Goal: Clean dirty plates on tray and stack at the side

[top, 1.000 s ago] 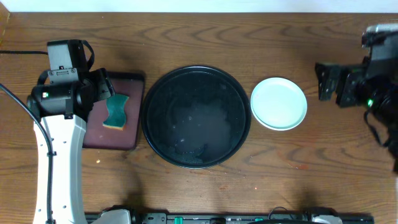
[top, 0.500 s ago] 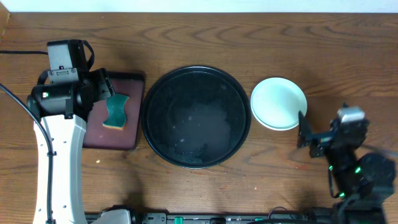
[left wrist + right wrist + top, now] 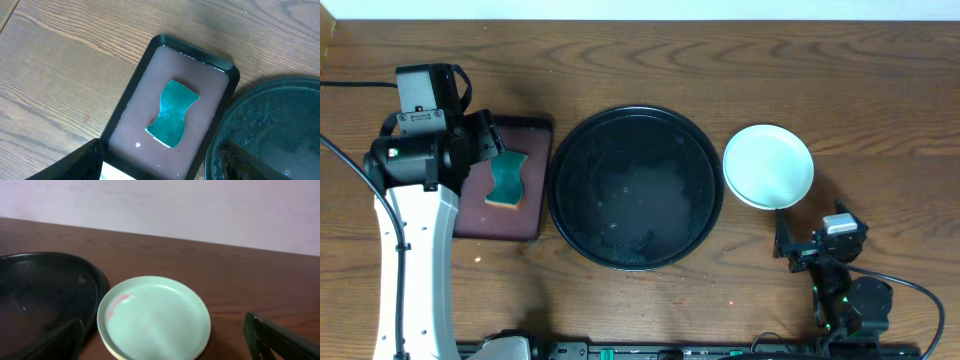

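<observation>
Saw the table (image 3: 720, 60), brown wood, under everything. Found the tray (image 3: 635, 190) at its middle, black and round, with a watery sheen inside. Noted a small tray (image 3: 210, 90) just left of it, reddish inside. Spotted the plates (image 3: 768, 166) on the table just right of the tray's rim, the top one pale green with a faint red smear; could not tell the count. Found a teal sponge (image 3: 172, 114) flat in the small tray. Caught the left gripper (image 3: 160, 146) above that sponge, jaws spread wide, gripping nothing. Caught the right gripper (image 3: 162, 320) low by the table's front, facing the plates, jaws likewise spread, empty.
</observation>
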Robot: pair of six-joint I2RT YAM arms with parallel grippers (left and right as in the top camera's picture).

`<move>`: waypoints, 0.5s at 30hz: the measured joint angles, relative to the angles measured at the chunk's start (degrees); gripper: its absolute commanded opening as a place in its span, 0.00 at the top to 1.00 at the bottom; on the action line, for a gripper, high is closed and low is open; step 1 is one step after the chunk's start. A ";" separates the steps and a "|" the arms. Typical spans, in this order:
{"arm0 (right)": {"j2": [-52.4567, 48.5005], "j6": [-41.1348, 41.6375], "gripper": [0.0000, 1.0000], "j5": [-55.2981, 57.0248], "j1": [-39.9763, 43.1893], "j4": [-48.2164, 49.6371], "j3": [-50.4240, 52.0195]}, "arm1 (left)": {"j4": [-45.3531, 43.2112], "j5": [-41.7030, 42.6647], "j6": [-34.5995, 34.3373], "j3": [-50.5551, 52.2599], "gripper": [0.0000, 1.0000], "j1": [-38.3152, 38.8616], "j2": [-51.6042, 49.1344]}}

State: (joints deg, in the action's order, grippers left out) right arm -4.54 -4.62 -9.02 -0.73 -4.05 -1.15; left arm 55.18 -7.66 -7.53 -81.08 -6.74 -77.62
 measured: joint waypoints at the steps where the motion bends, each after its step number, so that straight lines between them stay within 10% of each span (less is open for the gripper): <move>1: 0.33 0.00 0.01 0.00 -0.28 0.07 0.35 | 0.00 0.00 0.00 0.00 0.25 0.00 0.00; 15: 3.72 -0.02 0.01 0.28 -0.63 0.48 0.52 | 0.00 0.00 0.00 0.00 0.25 0.00 0.00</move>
State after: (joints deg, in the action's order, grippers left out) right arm -0.82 -4.64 -8.73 -1.37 -3.57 -0.62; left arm 55.18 -7.66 -7.53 -81.08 -6.74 -77.62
